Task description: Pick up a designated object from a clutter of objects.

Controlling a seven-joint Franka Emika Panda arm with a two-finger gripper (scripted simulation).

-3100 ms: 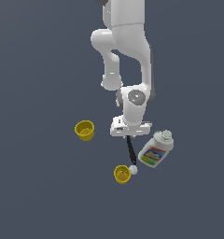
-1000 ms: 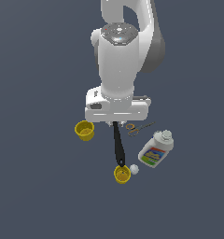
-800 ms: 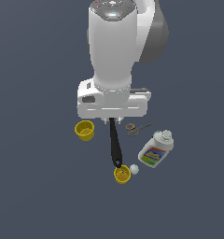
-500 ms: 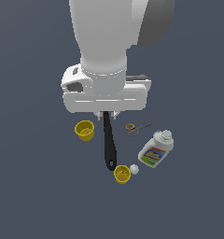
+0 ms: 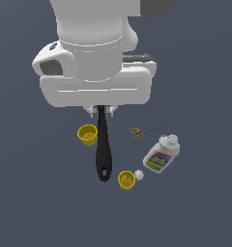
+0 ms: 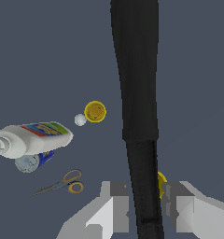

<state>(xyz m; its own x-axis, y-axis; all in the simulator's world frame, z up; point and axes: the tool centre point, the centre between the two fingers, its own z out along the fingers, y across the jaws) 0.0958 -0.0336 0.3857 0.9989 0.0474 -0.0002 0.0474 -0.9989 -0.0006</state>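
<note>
My gripper (image 5: pixel 102 111) is shut on the long black utensil (image 5: pixel 103 147) and holds it high above the floor; its rounded handle end with a hole sticks out roughly level. In the wrist view the utensil (image 6: pixel 137 107) runs between my two fingers (image 6: pixel 115 205), far above the clutter. Below lie two small yellow cups (image 5: pixel 88 134) (image 5: pixel 126 180), a tiny white ball (image 5: pixel 138 174), small scissors with orange-brown loops (image 5: pixel 142 131) and a white bottle with a blue-yellow label (image 5: pixel 161 154). The wrist view shows one cup (image 6: pixel 95 111), the ball (image 6: pixel 80 120), the bottle (image 6: pixel 32 139) and the scissors (image 6: pixel 62 183).
The second yellow cup (image 6: pixel 161 183) peeks out behind the utensil in the wrist view. The large white arm body (image 5: pixel 94 58) fills the upper part of the exterior view. The floor is a plain dark grey.
The arm has risen toward the camera with the black utensil in its grip, lifted from the floor. The cups, ball, scissors and bottle have stayed in place.
</note>
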